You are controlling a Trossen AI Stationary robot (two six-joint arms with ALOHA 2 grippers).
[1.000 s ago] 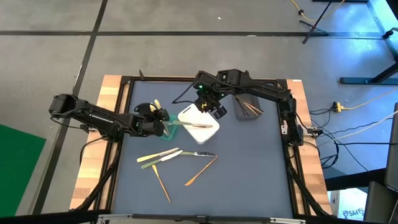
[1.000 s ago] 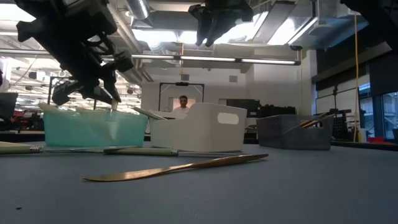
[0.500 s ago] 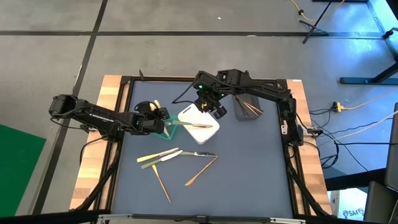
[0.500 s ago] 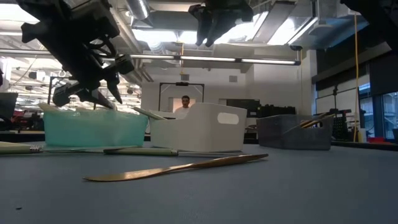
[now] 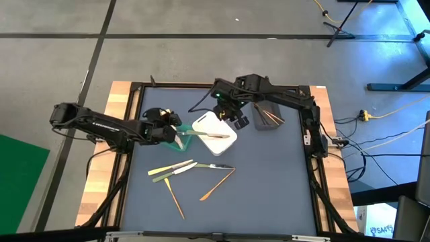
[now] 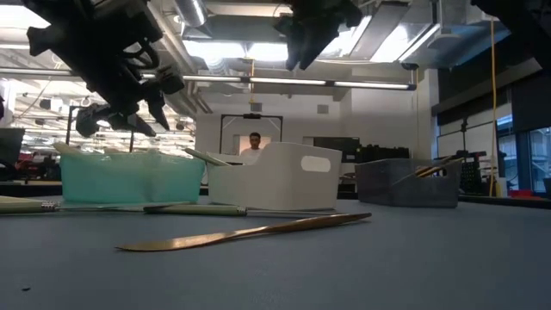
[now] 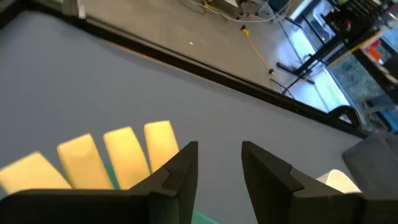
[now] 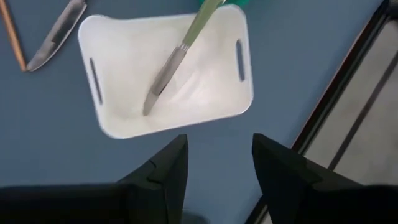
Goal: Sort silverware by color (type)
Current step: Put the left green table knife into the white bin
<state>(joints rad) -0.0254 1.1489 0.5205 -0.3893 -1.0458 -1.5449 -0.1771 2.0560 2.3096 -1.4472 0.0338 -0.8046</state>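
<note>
High view, left to right: the left end effector (image 5: 176, 128) hovers over the green bin (image 5: 181, 139), fingers parted and empty, pale yellow handles (image 7: 118, 157) already inside. A green-handled knife (image 5: 205, 135) rests across the white bin (image 5: 225, 146); the right end effector (image 5: 240, 120), also parted and empty, hangs beside it. Orange-brown pieces fill the grey bin (image 5: 270, 117). Roughly five utensils (image 5: 191, 173) remain on the surface (image 5: 269, 188).

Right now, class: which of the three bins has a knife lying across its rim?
The white bin, in the middle: a knife spans it. The green and grey bins show none.
</note>
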